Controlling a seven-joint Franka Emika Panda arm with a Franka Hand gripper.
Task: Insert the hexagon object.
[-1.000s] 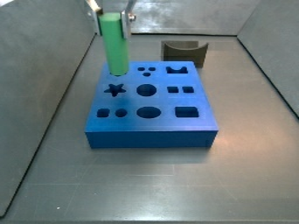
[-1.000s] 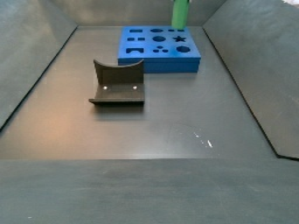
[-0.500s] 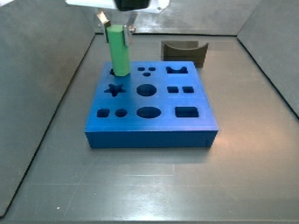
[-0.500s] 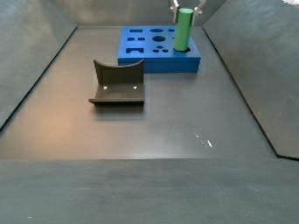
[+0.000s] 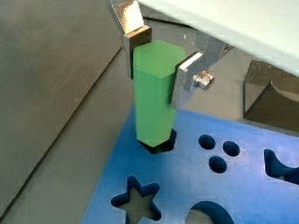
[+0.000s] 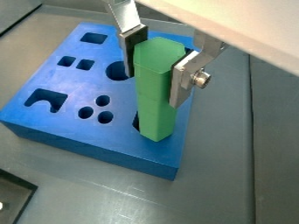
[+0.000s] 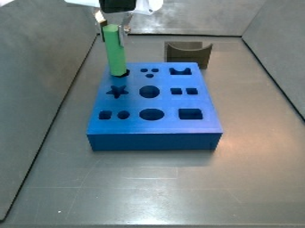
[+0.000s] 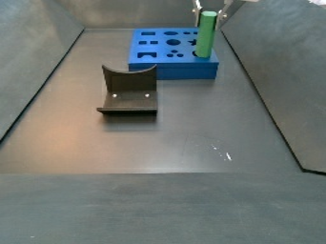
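Observation:
The hexagon object [image 5: 155, 114] is a slim bright green peg. It stands upright with its lower end just over a hole at the far corner of the blue block [image 5: 257, 188]. It shows in both side views [image 7: 116, 52] [image 8: 204, 33] and in a wrist view [image 6: 156, 118]. My gripper [image 5: 156, 83] is straight above the block's corner, and its silver fingers [image 6: 184, 77] are shut on the peg's upper part. The gripper also shows at the top of both side views [image 7: 116, 20] [image 8: 208, 10]. The blue block [image 7: 155, 120] has several shaped holes in its top.
A dark grey curved block [image 7: 188, 53] stands on the floor apart from the blue block, also seen in a side view [image 8: 128, 91]. Sloping grey walls [image 7: 48, 53] close in the floor on the sides and back.
The gripper has come down with the green peg. The peg's lower end now sits lower, just over the corner hole of the blue block.

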